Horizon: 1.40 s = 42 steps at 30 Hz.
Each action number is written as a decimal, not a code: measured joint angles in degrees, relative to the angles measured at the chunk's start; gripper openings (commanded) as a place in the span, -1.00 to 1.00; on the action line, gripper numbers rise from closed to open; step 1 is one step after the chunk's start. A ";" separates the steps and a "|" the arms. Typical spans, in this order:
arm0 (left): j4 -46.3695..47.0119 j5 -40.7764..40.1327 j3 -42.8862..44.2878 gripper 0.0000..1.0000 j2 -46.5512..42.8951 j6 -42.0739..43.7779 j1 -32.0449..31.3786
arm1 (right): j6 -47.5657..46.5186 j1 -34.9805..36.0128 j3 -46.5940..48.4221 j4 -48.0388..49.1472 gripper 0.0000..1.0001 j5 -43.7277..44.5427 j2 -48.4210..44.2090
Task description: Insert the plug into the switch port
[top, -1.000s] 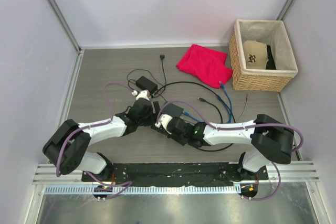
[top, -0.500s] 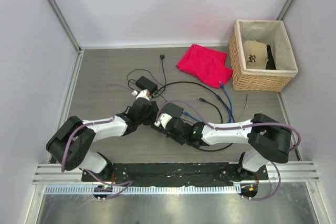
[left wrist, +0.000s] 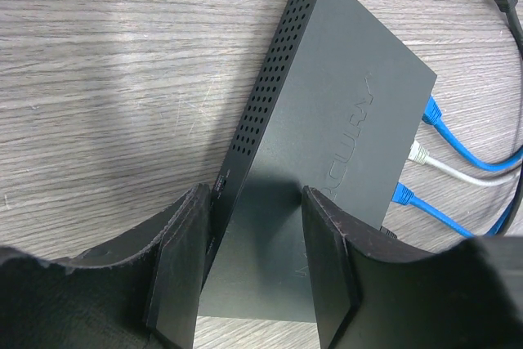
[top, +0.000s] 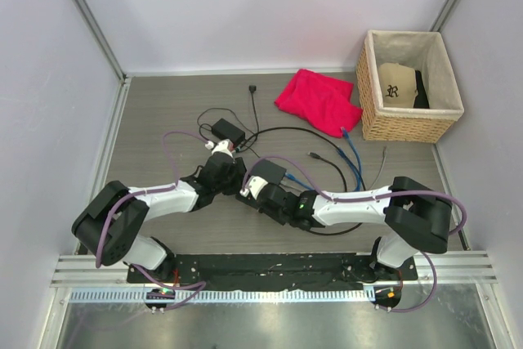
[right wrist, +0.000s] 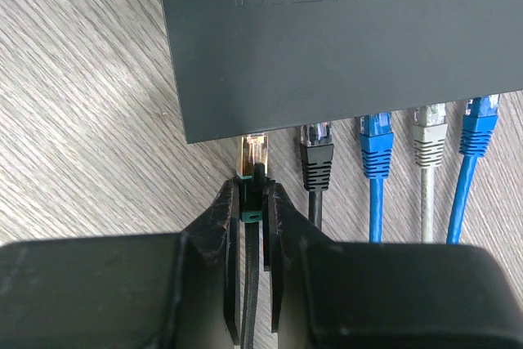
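Observation:
The switch [left wrist: 327, 96] is a flat dark grey box lying on the wooden table. My left gripper [left wrist: 257, 194] is part open across its near end, the left pad against the perforated side, the right finger covering the socket side. In the right wrist view the switch [right wrist: 343, 46] shows its socket edge. My right gripper [right wrist: 253, 202] is shut on the plug [right wrist: 252, 157], gold-tipped with a teal boot and a flat black cord. The plug's tip meets the leftmost socket at the switch's edge. From above, both grippers [top: 233, 176] [top: 249, 190] meet at the switch [top: 268, 172].
A black plug [right wrist: 317, 153], two blue plugs [right wrist: 374, 140] and a grey one [right wrist: 428, 132] fill the other sockets. Behind the switch lie a black power brick [top: 227, 130], loose cables [top: 351, 157], a red cloth [top: 319, 100] and a wicker basket [top: 409, 108].
My left gripper's jaws have closed in on the switch's near end, and that arm shifted slightly toward it. The right gripper has held still with the plug.

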 measured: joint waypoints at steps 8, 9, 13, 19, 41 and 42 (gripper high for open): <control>0.00 0.46 0.00 0.04 0.00 0.02 0.13 | -0.07 0.00 0.44 -0.50 -0.98 -0.66 0.26; 0.00 0.61 0.00 0.04 0.00 0.02 0.15 | -0.07 -0.02 0.61 -0.79 -0.98 -0.92 0.26; 0.02 1.51 0.00 0.04 0.02 -0.31 0.50 | -0.66 -0.04 1.70 -2.40 -0.98 -1.75 0.37; 0.02 2.80 0.00 0.03 0.13 -2.54 0.63 | -1.55 -0.04 2.91 -5.33 -0.98 -1.95 0.37; 4.87 0.13 -4.44 0.00 -1.77 -14.53 0.92 | -1.77 1.46 -1.57 1.77 -0.98 3.37 -0.70; 4.70 -0.07 -4.57 0.00 -2.01 -14.64 0.76 | -1.44 1.55 -1.57 1.64 -0.98 3.74 -0.70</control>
